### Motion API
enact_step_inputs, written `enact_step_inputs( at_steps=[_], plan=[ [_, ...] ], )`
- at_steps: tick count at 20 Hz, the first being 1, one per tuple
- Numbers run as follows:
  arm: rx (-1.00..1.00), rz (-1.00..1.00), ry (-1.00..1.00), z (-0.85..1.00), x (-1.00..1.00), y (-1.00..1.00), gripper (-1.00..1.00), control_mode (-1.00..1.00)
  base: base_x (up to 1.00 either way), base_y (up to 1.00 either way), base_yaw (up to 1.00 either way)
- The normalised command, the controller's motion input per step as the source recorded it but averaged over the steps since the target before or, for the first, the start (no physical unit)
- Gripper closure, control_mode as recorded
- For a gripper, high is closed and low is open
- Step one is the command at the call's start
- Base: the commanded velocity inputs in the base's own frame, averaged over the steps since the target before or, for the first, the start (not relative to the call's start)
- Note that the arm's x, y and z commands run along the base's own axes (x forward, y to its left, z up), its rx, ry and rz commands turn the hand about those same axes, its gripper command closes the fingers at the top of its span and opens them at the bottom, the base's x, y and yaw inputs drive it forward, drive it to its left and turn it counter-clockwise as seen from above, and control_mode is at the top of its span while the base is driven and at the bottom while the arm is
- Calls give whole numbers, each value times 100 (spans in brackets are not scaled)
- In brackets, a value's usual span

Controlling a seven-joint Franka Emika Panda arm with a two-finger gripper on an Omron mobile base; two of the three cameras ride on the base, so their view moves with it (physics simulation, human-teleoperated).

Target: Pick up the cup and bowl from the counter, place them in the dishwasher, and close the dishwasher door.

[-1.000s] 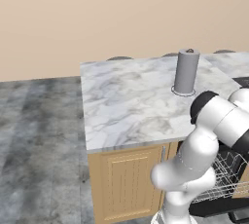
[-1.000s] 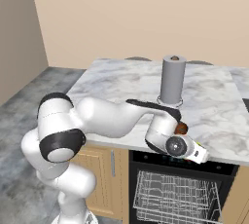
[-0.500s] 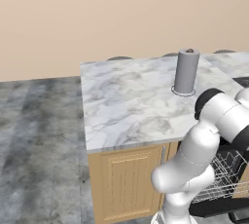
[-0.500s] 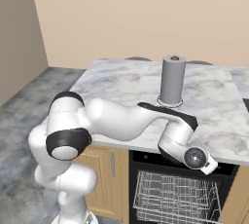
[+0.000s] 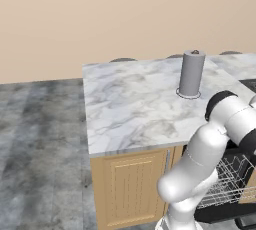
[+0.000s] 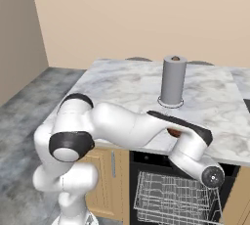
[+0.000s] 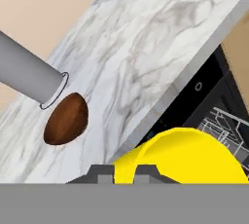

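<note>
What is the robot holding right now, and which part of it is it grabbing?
The gripper is shut on the yellow cup. It seems to pinch the cup's rim or wall, but the exact spot is hard to tell.

A plain beige wall (image 5: 125,14) runs behind the white-and-grey veined marble bench (image 5: 130,109), which sits on light wooden panelled cabinets (image 5: 132,186). The floor (image 5: 40,149) is mottled grey stone, stretching off to the left. A second, duller beige wall (image 6: 19,33) meets the first at a corner.
</note>
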Motion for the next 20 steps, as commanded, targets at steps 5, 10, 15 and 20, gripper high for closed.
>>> enact_step_inputs(
  at_steps=[5,10,15,20],
  plan=[
    [21,0,0,-46,-17,0,100,-100,0,0,0],
    [8,0,0,-46,-5,0,100,-100,0,0,0],
    [0,-1,1,-42,-1,0,100,-100,0,0,0],
    [0,-1,5,-37,0,0,100,-100,0,0,0]
  ],
)
